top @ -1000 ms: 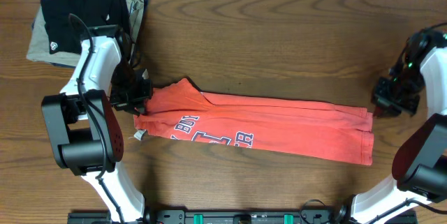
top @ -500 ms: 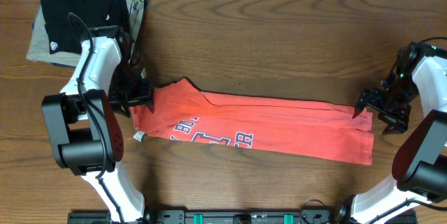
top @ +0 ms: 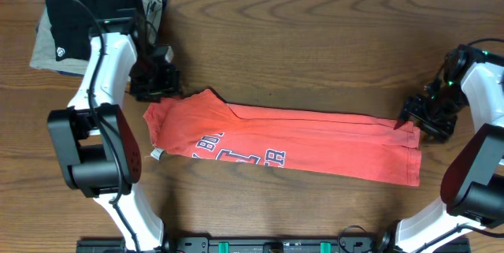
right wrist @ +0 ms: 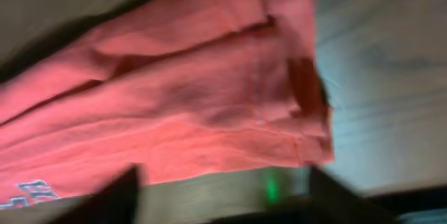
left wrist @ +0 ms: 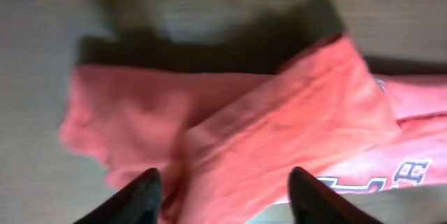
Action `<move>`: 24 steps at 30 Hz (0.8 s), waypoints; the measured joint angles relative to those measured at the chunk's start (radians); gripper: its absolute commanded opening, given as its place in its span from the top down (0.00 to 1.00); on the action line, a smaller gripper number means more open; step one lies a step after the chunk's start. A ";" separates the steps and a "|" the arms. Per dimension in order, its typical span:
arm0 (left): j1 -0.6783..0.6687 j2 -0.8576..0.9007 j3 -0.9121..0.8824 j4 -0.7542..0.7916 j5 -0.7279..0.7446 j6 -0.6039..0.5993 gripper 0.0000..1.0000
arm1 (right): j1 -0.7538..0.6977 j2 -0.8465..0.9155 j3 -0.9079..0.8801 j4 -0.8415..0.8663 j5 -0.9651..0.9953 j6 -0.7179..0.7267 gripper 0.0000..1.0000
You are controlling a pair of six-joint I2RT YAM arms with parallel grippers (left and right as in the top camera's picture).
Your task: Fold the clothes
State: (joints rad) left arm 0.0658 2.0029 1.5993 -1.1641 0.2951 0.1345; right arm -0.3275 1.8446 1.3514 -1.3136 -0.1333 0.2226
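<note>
The clothes, a red-orange T-shirt (top: pixel 315 139) with white-and-blue lettering (top: pixel 236 152), lie folded into a long strip across the middle of the table. A small white neck tag (top: pixel 157 154) sticks out at the shirt's left end. My left gripper (top: pixel 161 89) hovers just behind that left end, open, with the shirt (left wrist: pixel 279 126) lying under its spread fingers (left wrist: pixel 147 196) and nothing held. My right gripper (top: pixel 409 119) is at the shirt's right end, also open. In the right wrist view the hem (right wrist: pixel 174 98) lies beyond the fingertips (right wrist: pixel 119 196), untouched.
A folded black garment (top: pixel 87 16) with a small white logo rests on a folded khaki garment (top: pixel 151 7) in the back left corner, close behind my left arm. Bare wooden tabletop (top: pixel 315 56) surrounds the shirt.
Both grippers have opened and let go of the shirt's ends. The left one pulled back from the left end toward the rear. The right one moved in toward the right hem.
</note>
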 measured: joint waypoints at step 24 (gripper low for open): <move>-0.042 0.073 -0.167 0.098 0.035 -0.057 0.77 | 0.277 0.000 -0.276 0.360 -0.037 0.108 0.97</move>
State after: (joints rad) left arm 0.0235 2.0762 1.4326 -1.0657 0.3298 0.0772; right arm -0.0509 1.8446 1.0756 -0.9531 -0.1707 0.3302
